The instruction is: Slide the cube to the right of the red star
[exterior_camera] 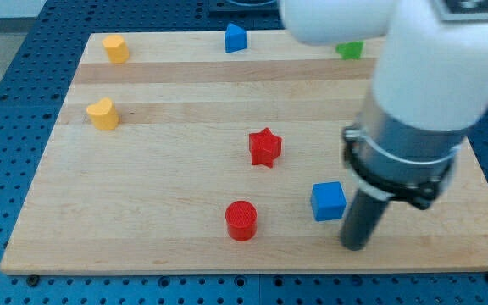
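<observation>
A blue cube lies on the wooden board toward the view's lower right. A red star lies above and to the left of it, near the board's middle. My tip rests on the board just right of and below the blue cube, close to its lower right corner. I cannot tell whether it touches the cube. The white arm and its dark collar hang over the board's right side.
A red cylinder lies left of the cube near the bottom edge. A blue pentagon-like block and a green block sit at the top edge. Two yellow blocks sit at the left.
</observation>
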`<state>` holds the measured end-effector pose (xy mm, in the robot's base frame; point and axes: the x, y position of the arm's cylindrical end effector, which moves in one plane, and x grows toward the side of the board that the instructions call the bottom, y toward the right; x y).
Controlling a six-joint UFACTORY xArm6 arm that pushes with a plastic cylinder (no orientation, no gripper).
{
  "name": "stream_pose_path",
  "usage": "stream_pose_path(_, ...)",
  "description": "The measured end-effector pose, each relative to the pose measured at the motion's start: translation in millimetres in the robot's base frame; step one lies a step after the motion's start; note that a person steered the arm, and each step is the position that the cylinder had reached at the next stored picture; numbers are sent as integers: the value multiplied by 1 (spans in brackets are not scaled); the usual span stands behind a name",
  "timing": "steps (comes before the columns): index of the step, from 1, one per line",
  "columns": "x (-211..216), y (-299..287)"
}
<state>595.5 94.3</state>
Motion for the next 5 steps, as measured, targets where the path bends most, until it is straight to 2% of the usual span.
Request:
stream_pose_path(1, 0, -17)
stream_pose_path(5, -9, 0)
